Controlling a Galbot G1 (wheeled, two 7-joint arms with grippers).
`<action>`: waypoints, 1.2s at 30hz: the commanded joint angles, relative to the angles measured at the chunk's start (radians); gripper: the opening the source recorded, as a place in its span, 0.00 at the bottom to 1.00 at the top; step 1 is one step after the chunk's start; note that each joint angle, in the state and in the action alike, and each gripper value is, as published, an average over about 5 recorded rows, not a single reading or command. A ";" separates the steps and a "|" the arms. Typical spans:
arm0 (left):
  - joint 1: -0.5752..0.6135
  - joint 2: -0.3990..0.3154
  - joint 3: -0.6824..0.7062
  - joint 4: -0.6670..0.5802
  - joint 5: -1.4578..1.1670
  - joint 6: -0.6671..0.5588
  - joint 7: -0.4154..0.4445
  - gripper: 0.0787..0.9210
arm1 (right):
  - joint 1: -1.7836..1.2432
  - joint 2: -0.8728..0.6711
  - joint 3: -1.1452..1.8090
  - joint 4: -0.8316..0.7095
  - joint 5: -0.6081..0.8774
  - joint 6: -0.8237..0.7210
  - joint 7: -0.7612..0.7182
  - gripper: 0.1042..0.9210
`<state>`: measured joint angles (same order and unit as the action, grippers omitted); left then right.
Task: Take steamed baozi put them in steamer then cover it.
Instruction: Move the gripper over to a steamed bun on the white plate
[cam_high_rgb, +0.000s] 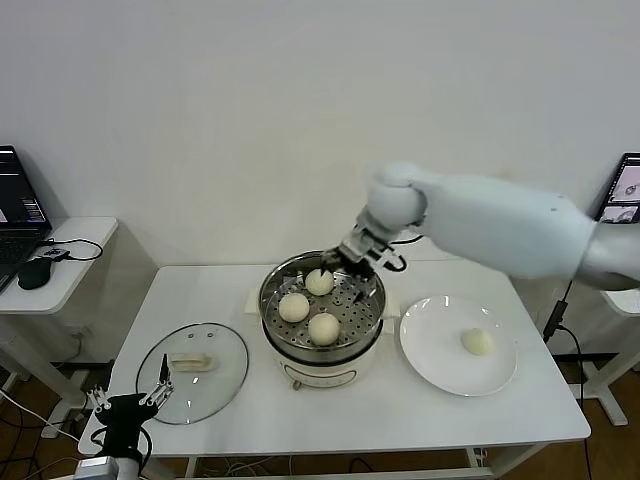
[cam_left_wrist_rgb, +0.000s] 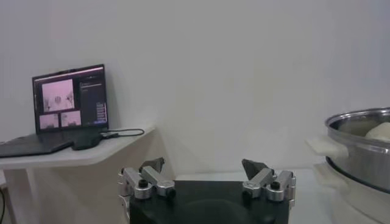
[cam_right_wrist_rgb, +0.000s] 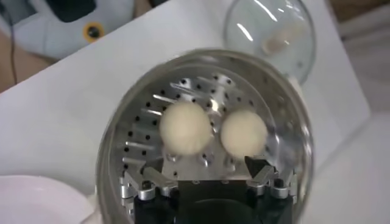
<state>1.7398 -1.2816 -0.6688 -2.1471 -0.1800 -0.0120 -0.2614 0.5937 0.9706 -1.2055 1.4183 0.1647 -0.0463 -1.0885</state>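
The right gripper (cam_high_rgb: 352, 262) hung wide open and empty over the far side of the round shiny steel steamer (cam_high_rgb: 322, 344). Three small, smooth, cream-white buns (cam_high_rgb: 319, 282) sat on its holey steel tray, the nearest one just at the gripper's 9 o'clock. A fourth bun (cam_high_rgb: 478, 342) lay alone on the flat white plate (cam_high_rgb: 430, 355), at the steamer's 3 o'clock. The round clear glass lid (cam_high_rgb: 225, 385) with its cream bar handle lay flat at the steamer's 9 o'clock. The left gripper (cam_high_rgb: 128, 397) waited near the lid, open too. No writing could be read.
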 joint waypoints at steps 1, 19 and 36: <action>-0.005 0.006 0.007 0.000 0.004 0.000 0.002 0.88 | -0.009 -0.350 0.066 0.154 0.046 -0.336 0.023 0.88; 0.007 0.020 0.018 -0.001 0.026 0.001 0.007 0.88 | -0.711 -0.611 0.571 0.027 -0.306 -0.158 -0.008 0.88; 0.041 0.009 -0.010 -0.016 0.043 0.000 0.013 0.88 | -0.809 -0.375 0.661 -0.224 -0.425 -0.108 0.038 0.88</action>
<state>1.7732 -1.2715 -0.6727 -2.1640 -0.1393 -0.0112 -0.2498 -0.1068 0.5062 -0.6318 1.3205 -0.1881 -0.1730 -1.0639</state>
